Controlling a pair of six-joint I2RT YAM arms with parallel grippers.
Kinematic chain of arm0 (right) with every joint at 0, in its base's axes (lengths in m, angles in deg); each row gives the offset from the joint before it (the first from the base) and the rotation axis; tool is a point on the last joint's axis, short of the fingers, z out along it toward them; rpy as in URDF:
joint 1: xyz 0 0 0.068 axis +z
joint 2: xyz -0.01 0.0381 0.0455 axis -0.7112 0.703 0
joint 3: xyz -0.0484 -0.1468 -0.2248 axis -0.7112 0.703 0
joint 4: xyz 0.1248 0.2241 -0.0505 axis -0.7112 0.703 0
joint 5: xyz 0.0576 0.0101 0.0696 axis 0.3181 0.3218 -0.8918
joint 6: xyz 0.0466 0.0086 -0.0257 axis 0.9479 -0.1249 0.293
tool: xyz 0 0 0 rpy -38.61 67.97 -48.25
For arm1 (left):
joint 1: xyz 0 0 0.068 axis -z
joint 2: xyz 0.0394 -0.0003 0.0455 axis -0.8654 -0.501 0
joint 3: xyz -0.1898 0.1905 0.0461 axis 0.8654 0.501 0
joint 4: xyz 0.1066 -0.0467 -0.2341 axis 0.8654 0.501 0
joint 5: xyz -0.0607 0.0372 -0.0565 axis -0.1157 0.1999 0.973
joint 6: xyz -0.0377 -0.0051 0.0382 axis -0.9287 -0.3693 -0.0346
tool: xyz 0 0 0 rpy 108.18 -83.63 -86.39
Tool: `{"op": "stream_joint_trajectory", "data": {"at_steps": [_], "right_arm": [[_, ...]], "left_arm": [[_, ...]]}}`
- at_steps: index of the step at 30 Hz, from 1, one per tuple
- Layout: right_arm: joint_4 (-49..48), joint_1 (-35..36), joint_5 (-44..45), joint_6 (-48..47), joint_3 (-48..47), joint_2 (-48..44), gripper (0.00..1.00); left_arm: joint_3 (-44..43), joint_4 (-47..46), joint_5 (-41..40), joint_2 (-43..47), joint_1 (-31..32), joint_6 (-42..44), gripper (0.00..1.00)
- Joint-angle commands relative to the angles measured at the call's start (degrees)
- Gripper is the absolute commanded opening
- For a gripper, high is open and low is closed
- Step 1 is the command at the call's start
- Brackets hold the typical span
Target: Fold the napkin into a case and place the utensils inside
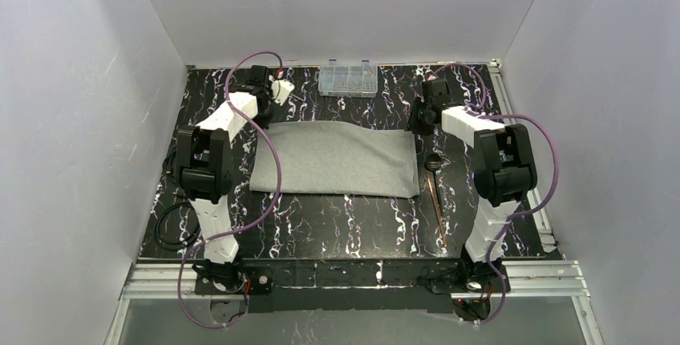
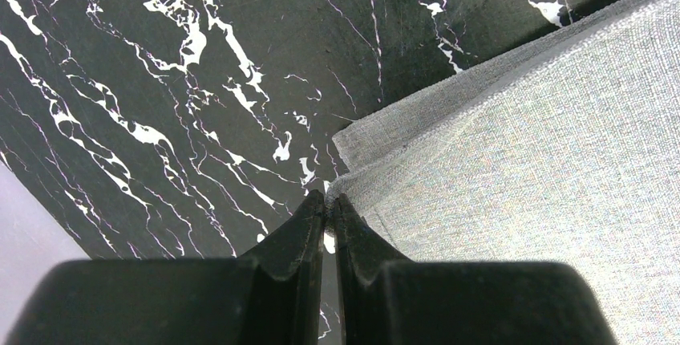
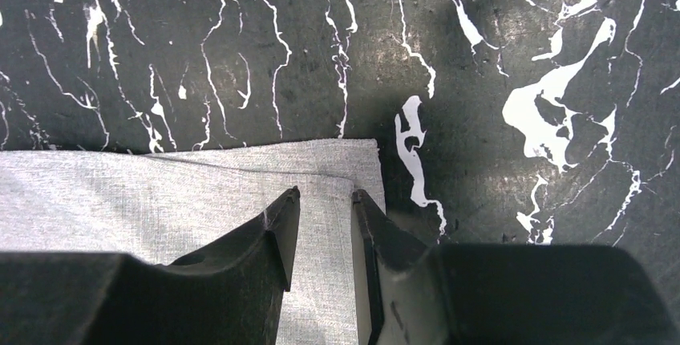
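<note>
The light-grey napkin (image 1: pixel 337 160) lies folded double in the middle of the table, its top layer rippled along the far edge. My left gripper (image 1: pixel 269 112) is at its far left corner. In the left wrist view this gripper (image 2: pixel 329 199) is shut, with the tip of the napkin (image 2: pixel 521 144) corner pinched between the fingertips. My right gripper (image 1: pixel 417 124) is at the far right corner. Seen from its wrist, the right gripper (image 3: pixel 325 194) stands open over the napkin (image 3: pixel 160 192), one finger on each side of a strip of flat cloth. The black and copper-brown utensils (image 1: pixel 437 192) lie just right of the napkin, spoon head at the far end.
A clear plastic compartment box (image 1: pixel 347 79) sits at the far edge, between the two arms. White walls close in the black marbled table (image 1: pixel 337 225) on three sides. Purple cables loop from both arms, and a black cable coil (image 1: pixel 168 229) lies at the near left.
</note>
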Motion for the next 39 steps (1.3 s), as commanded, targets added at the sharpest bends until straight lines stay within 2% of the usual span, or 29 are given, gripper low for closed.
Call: {"op": "stream_joint_trajectory", "data": {"at_steps": [1,11,19,25,32,39], "right_arm": [[0.83,0.05,1.29,-1.29,-2.55,1.76,0.38],[1.75,0.27,0.87,-1.48,-3.03,4.46,0.33],[1.45,0.93,0.99,-1.67,-2.48,4.44,0.19],[1.92,0.95,2.21,-2.54,-2.16,2.55,0.01],[0.81,0.96,3.25,-3.47,-1.37,-3.17,0.01],[1.08,0.96,4.12,-3.68,-3.44,-1.38,0.01]], "left_arm": [[-1.05,1.73,0.63,2.51,-0.22,0.22,0.00],[-1.53,2.06,0.95,2.67,-0.22,0.16,0.00],[-1.62,2.29,1.12,2.85,-0.22,0.20,0.00],[-2.11,3.92,1.78,3.63,-0.22,0.51,0.00],[-5.92,11.83,5.06,4.44,-0.22,1.31,0.00],[-6.44,11.70,3.80,2.22,-0.22,2.41,0.00]]}}
